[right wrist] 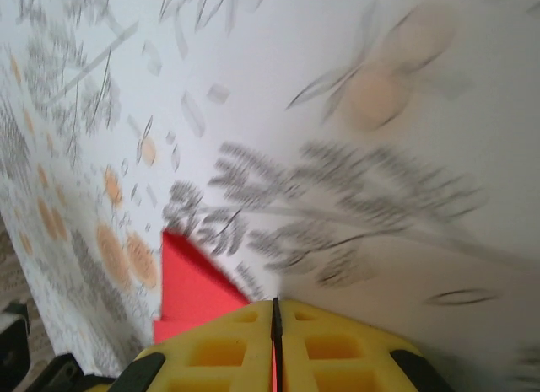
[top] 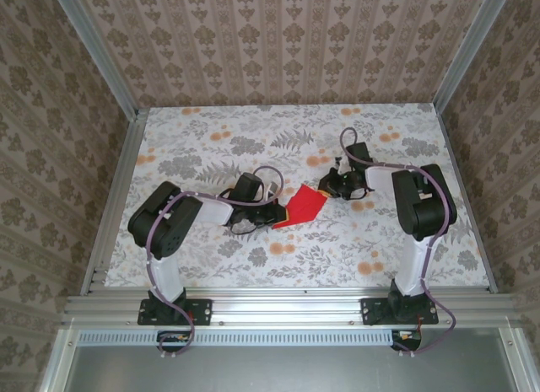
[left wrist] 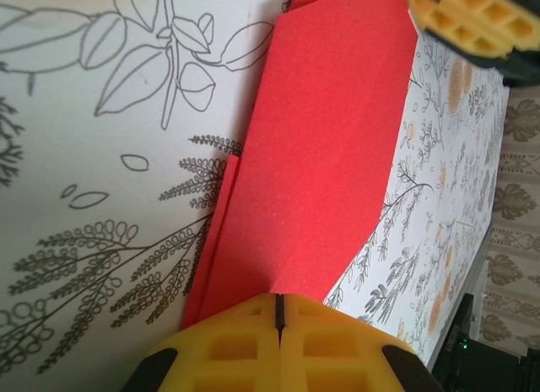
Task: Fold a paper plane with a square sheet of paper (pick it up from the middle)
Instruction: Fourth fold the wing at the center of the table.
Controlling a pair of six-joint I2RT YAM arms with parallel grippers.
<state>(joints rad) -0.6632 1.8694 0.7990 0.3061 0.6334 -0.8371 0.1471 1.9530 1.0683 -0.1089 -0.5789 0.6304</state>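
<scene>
Left jaws: pressed together; the yellow pads [left wrist: 245, 350] pinch the left end of the square sheet of paper [top: 302, 206], and the red sheet runs straight into their seam.
Left arm [top: 169, 219]: lies low over the flowered desk [top: 211, 147] and reaches right, toward the middle.
Paper, place: about the middle of the desk, between the two arms, and slanted, with its right end farther away than its left one.
Paper, shape: already creased into a smaller angular form; a second layer shows along one long edge [left wrist: 224, 206]. I cannot tell if it touches the desk.
Right jaws: slightly apart and opening; they seem to be at the right corner, because red paper [right wrist: 190, 282] comes out beside the pads [right wrist: 337, 346].
Step in hand: I judge it to be the middle of the folding, as the shape is not yet a narrow dart.
Next move: probably one side must hold firm while the other lays down the next crease, without tearing the thin paper.
</scene>
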